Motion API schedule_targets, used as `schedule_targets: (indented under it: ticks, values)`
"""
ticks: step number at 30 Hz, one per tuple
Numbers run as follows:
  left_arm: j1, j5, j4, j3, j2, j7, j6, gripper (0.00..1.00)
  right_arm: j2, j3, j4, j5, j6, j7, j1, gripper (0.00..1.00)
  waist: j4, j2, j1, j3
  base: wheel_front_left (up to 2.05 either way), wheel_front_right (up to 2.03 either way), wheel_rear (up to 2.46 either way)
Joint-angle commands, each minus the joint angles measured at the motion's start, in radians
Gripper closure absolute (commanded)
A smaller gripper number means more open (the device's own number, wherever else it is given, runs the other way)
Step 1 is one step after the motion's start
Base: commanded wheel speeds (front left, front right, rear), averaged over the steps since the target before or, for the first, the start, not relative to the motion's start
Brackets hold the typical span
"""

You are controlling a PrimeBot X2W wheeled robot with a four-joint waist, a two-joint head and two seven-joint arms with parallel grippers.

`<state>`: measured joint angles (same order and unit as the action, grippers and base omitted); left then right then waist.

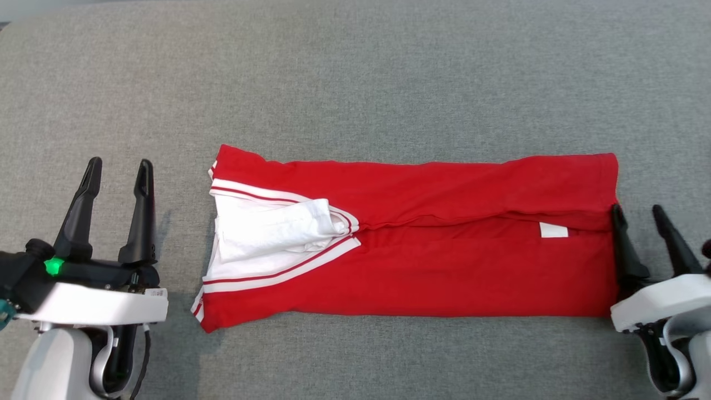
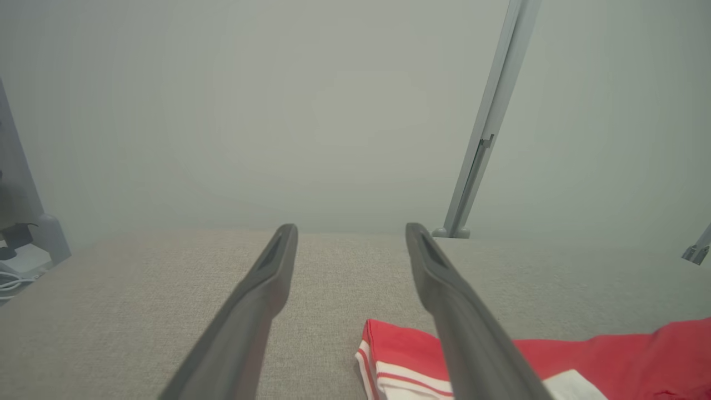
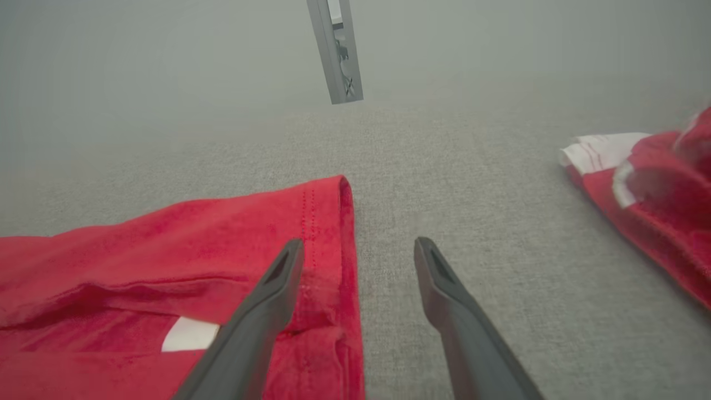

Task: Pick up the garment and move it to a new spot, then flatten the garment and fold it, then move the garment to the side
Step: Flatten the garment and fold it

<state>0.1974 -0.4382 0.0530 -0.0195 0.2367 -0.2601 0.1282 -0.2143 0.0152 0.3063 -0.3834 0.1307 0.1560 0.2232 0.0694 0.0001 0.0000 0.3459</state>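
Fingers (image 1: pixel 83 205) spread, left gripper (image 1: pixel 120 163) and right gripper (image 1: pixel 637 209) flank the garment (image 1: pixel 444 261).

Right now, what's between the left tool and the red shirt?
Just a bare strip of grey surface separates the left tool from the shirt, as the head view shows.

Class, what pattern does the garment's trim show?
The trim is white with thin red stripes; the garment is red. Clearest in head view.

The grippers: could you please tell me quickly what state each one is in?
Left gripper: open, holding nothing.
Right gripper: open, holding nothing, one finger over the red garment's hem.
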Motion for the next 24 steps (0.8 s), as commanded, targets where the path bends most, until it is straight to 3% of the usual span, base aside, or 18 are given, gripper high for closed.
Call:
schedule_targets:
  ticks: [1, 11, 12, 13, 14, 15, 19, 24]
  values:
    - [0.024, 0.004, 0.006, -0.006, 0.002, -0.003, 0.002, 0.00, -0.003, -0.016, 0.039, -0.017, 0.000, -0.006, 0.020, 0.00, 0.008, -0.0001, 0.0000, 0.011, 0.00, 0.00, 0.00]
    - [0.038, -0.018, 0.021, -0.009, 0.013, -0.003, 0.002, 0.00, -0.011, -0.092, 0.118, -0.068, 0.000, -0.033, 0.001, 0.00, 0.017, -0.0001, 0.0000, 0.027, 0.00, 0.00, 0.00]
    - [0.036, -0.018, 0.021, -0.006, 0.014, -0.003, 0.002, 0.00, -0.009, -0.104, 0.118, -0.073, 0.000, -0.039, -0.002, 0.10, 0.014, -0.0001, 0.0000, 0.028, 0.00, 0.00, 0.00]
    - [0.035, -0.018, 0.024, -0.006, 0.014, -0.003, 0.002, 0.00, -0.006, -0.131, 0.113, -0.080, 0.001, -0.048, -0.006, 0.63, 0.012, -0.0001, 0.0000, 0.027, 0.00, 0.00, 0.00]
    - [0.035, -0.018, 0.024, -0.006, 0.014, -0.003, 0.002, 0.00, -0.006, -0.131, 0.113, -0.080, 0.001, -0.048, -0.006, 0.63, 0.012, -0.0001, 0.0000, 0.027, 0.00, 0.00, 0.00]
    - [0.038, -0.019, 0.025, -0.008, 0.014, -0.003, 0.002, 0.00, -0.008, -0.141, 0.114, -0.084, 0.001, -0.056, -0.008, 1.00, 0.012, -0.0001, 0.0000, 0.027, 0.00, 0.00, 0.00]
    - [0.042, -0.021, 0.025, -0.010, 0.017, -0.003, 0.002, 0.00, -0.027, -0.135, 0.100, -0.101, 0.000, -0.044, -0.004, 1.00, 0.007, -0.0001, 0.0000, 0.027, 0.00, 0.00, 0.00]
    - [0.030, -0.020, 0.018, -0.001, 0.021, -0.003, 0.002, 0.00, -0.082, -0.036, 0.066, -0.111, -0.001, -0.006, 0.003, 1.00, -0.009, -0.0001, 0.0000, 0.025, 0.00, 0.00, 0.00]
